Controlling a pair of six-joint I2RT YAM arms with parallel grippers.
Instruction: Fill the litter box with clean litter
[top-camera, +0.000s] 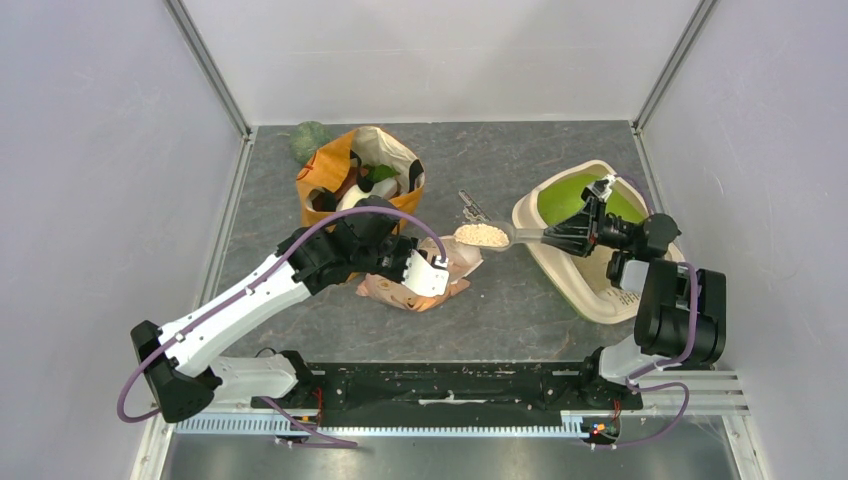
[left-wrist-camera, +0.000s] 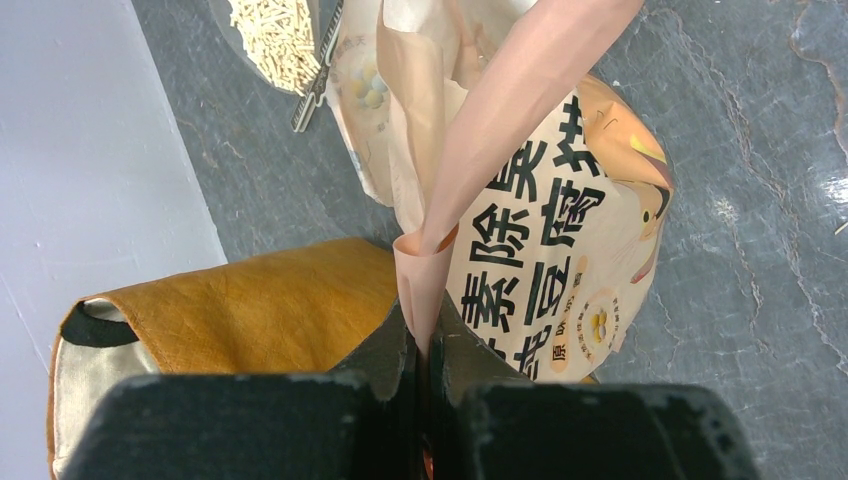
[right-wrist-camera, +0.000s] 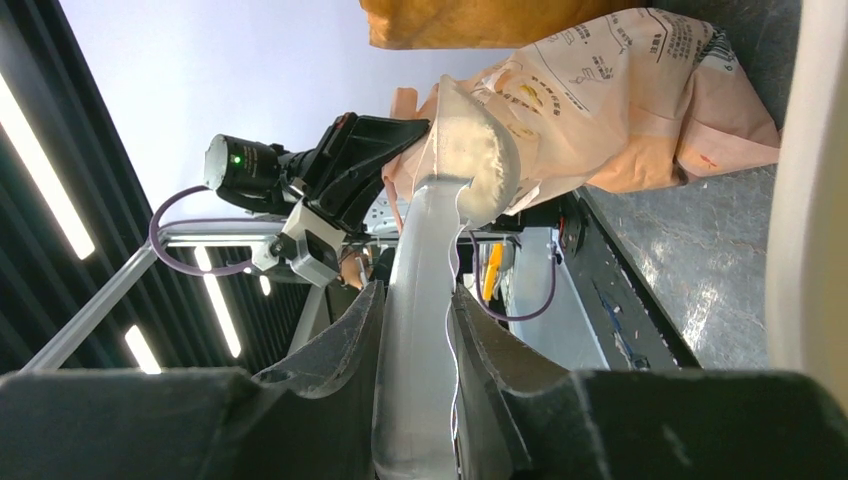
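Observation:
The cream litter box with its green inside lies at the right. My right gripper is shut on the handle of a clear plastic scoop, level above the table, left of the box. The scoop bowl holds pale beige litter. In the right wrist view my gripper clamps the scoop handle. My left gripper is shut on the top flap of the pink litter bag. The left wrist view shows the gripper pinching that flap, with the bag beyond.
An orange paper shopping bag full of items stands behind the left arm, with a green object behind it. A small metal item lies on the table behind the scoop. The box rim fills the right edge of the right wrist view.

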